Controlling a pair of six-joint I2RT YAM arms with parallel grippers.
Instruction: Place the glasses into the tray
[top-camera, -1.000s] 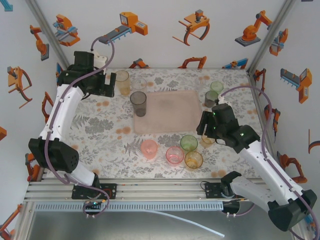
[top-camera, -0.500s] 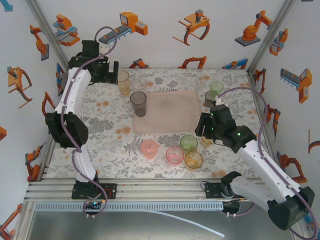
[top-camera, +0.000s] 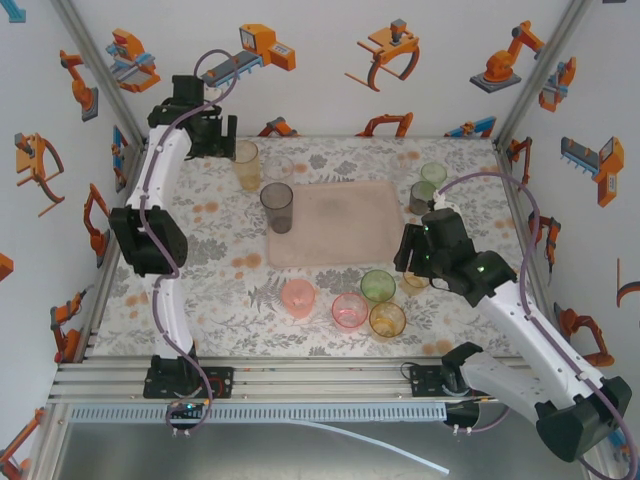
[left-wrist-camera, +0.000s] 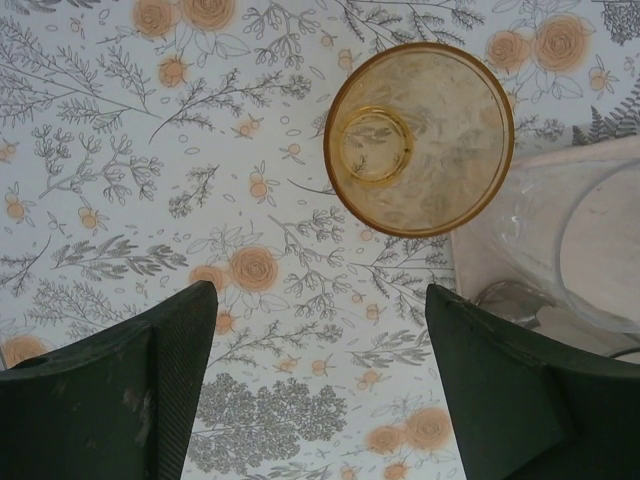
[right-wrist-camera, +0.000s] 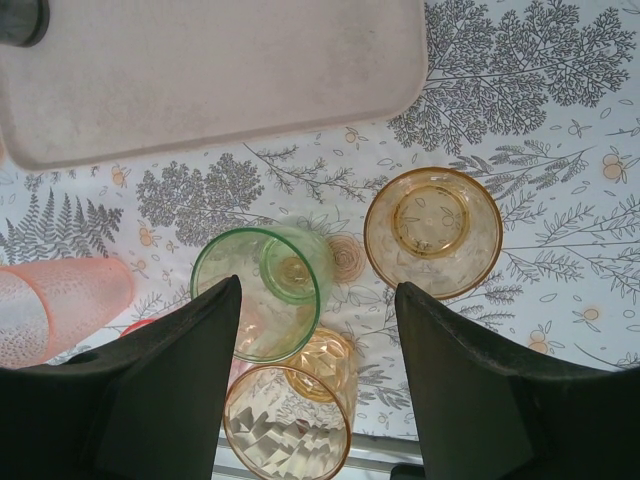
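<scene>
- So far, just one grey glass (top-camera: 277, 207) seems to stand on the tray (top-camera: 340, 225).
- Other glasses (top-camera: 349, 309) wait on the table (top-camera: 200, 270).
- Left gripper (left-wrist-camera: 320, 293) and right gripper (right-wrist-camera: 316, 285) have jaws spread, holding nothing.

Floral tablecloth (top-camera: 225, 300) spreads between white walls (top-camera: 320, 95) dotted with orange robot stickers (top-camera: 385, 55).

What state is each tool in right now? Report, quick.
Left tool: open, holding nothing.
Right tool: open, holding nothing.
</scene>
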